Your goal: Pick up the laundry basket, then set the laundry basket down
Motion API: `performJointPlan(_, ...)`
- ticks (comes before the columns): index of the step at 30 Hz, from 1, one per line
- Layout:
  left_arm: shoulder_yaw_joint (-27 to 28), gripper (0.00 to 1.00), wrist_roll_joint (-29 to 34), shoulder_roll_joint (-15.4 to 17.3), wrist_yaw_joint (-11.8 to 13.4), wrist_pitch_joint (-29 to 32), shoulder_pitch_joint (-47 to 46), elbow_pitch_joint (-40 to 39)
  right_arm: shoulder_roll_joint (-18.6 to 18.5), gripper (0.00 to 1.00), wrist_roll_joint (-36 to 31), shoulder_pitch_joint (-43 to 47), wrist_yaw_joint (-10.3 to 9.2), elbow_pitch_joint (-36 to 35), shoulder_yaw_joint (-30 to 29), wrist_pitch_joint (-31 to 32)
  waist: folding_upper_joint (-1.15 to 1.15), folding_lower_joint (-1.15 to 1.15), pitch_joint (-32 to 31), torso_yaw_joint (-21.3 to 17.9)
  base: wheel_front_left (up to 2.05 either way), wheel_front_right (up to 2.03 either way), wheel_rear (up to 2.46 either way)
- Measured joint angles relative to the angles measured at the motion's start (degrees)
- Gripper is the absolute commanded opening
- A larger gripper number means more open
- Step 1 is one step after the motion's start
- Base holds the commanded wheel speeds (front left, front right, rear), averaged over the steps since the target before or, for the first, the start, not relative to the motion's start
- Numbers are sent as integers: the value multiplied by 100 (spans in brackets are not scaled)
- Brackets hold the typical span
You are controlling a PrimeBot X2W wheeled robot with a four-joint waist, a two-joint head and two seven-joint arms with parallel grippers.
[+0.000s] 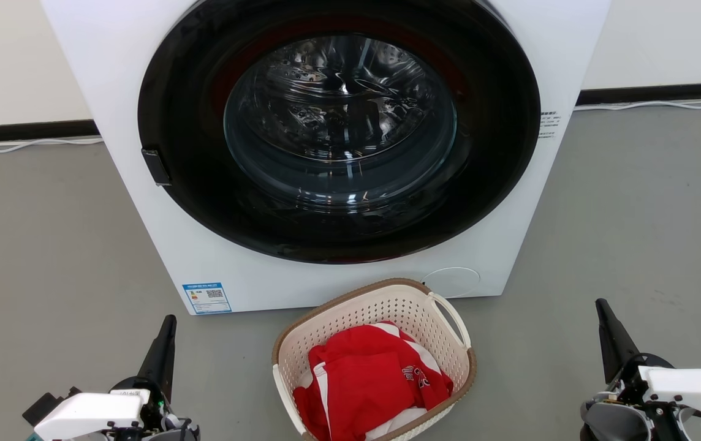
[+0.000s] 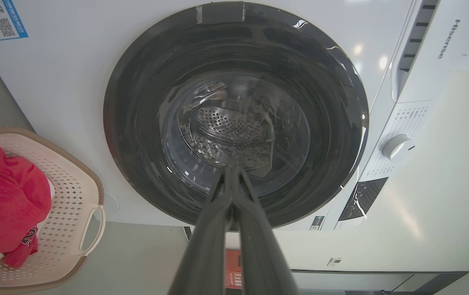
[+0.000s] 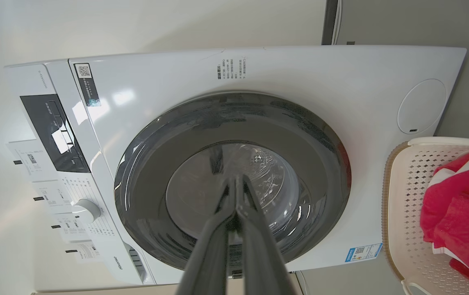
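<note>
The laundry basket [image 1: 396, 309], cream-white and perforated with a brown rim and a white loop handle [image 1: 451, 318], stands on the grey floor just in front of the washer, holding red and white clothing [image 1: 372, 383]. It also shows at the left edge of the left wrist view [image 2: 74, 196] and the right edge of the right wrist view [image 3: 406, 205]. My left gripper [image 1: 170, 320] is shut and empty, low to the basket's left. My right gripper [image 1: 600, 303] is shut and empty to the basket's right. Both point toward the washer door, tips together [image 2: 231, 169] [image 3: 235, 177].
A white front-loading washer [image 1: 160, 202] with a closed dark round door [image 1: 338, 135] stands right behind the basket. Grey floor [image 1: 644, 233] spreads on both sides. A white cable [image 1: 663, 104] runs along the dark skirting at the wall.
</note>
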Motion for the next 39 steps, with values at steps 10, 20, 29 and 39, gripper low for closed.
performJointPlan(10, 0, 0, 0, 0, 0, 0, 0, 0, 0, 0, 0, 0, 0, 0, 0, 0, 0, 0, 0, 0, 0, 0, 0)
performJointPlan(20, 0, 0, 0, 0, -1, 0, 0, 0, 0, 0, 0, 0, 0, 0, 0, 0, 0, 0, 0, 0, 0, 0, 0)
performJointPlan(29, 0, 0, 0, 0, -1, 0, 0, 0, 0, 0, 0, 0, 0, 0, 0, 0, 0, 0, 0, 0, 0, 0, 0)
performJointPlan(39, 0, 0, 0, 0, 0, 0, 0, 0, 0, 0, 0, 0, 0, 0, 0, 0, 0, 0, 0, 0, 0, 0, 0)
